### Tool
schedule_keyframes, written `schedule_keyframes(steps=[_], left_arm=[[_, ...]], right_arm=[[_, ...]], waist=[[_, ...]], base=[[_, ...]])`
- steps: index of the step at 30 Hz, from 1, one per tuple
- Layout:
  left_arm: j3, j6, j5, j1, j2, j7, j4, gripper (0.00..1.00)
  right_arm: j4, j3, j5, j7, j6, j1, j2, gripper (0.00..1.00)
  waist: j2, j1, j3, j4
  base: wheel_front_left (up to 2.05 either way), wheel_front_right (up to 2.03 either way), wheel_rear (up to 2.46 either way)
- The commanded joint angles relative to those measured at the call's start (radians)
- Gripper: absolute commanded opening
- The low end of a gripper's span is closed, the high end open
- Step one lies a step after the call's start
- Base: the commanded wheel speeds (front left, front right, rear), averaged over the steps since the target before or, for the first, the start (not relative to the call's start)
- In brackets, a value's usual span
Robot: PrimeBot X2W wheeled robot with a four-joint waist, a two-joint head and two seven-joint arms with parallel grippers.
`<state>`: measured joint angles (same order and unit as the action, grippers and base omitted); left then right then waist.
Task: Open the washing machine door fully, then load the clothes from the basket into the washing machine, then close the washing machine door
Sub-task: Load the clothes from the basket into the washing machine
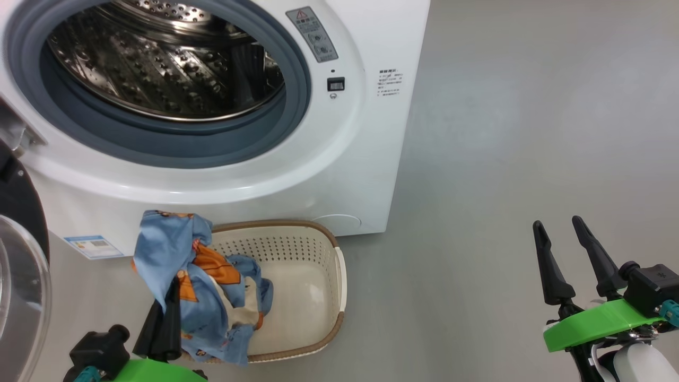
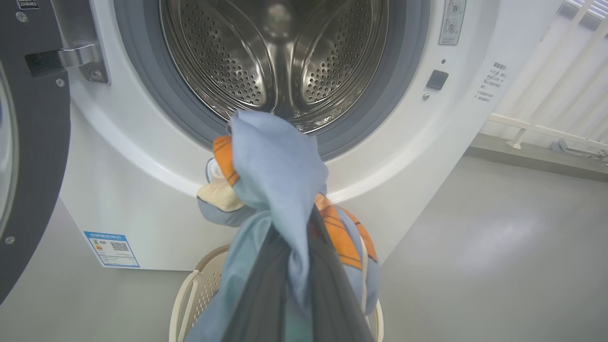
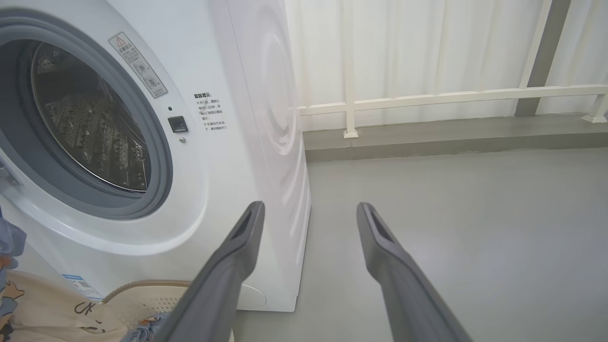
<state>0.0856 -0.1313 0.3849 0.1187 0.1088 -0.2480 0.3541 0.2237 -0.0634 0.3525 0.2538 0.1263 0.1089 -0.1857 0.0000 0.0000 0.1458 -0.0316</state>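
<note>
I record on left gripper [image 1: 165,313] and right gripper [image 1: 557,223]: long tapered black fingers [image 1: 549,270], bright green wrist plates [image 1: 599,321], black housings [image 1: 655,286], teal connectors [image 1: 672,310]. Right forearm shell [image 1: 639,365] white.

We see a grey warning sticker [image 1: 313,33] with a red triangle sign on the washing machine [image 1: 371,159] front, right of the opening; its small print is unreadable. Further right stands a block of dark print [image 1: 390,82], too fine to read. A blue label [image 2: 111,248] low on the front carries a QR code. A small tag [image 2: 28,4] on the door [image 2: 42,142] shows digits we cannot read with certainty. On the clothes [image 3: 47,313], dark marks resemble "CK".
</note>
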Motion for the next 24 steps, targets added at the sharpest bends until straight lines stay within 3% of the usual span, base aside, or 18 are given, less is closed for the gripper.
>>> schedule_keyframes(steps=[1, 12, 24], left_arm=[[-0.039, 0.001, -0.008, 0.018, 0.015, -0.014, -0.030, 0.00], [-0.061, 0.001, -0.021, 0.167, 0.054, -0.014, -0.028, 0.00], [-0.077, 0.001, -0.071, 0.545, 0.139, -0.014, 0.082, 0.00]], right_arm=[[-0.028, -0.018, 0.003, 0.008, 0.004, 0.003, -0.012, 1.00], [-0.043, -0.019, 0.003, 0.008, 0.004, 0.050, 0.002, 1.00], [-0.055, -0.038, 0.004, 0.008, 0.004, 0.146, 0.024, 1.00]], waist=[[0.0000, 0.0000, 0.009, -0.003], [0.0000, 0.0000, 0.111, -0.033], [0.0000, 0.0000, 0.262, -0.084]], base=[[0.00, 0.00, 0.00], [0.00, 0.00, 0.00], [0.00, 0.00, 0.00]])
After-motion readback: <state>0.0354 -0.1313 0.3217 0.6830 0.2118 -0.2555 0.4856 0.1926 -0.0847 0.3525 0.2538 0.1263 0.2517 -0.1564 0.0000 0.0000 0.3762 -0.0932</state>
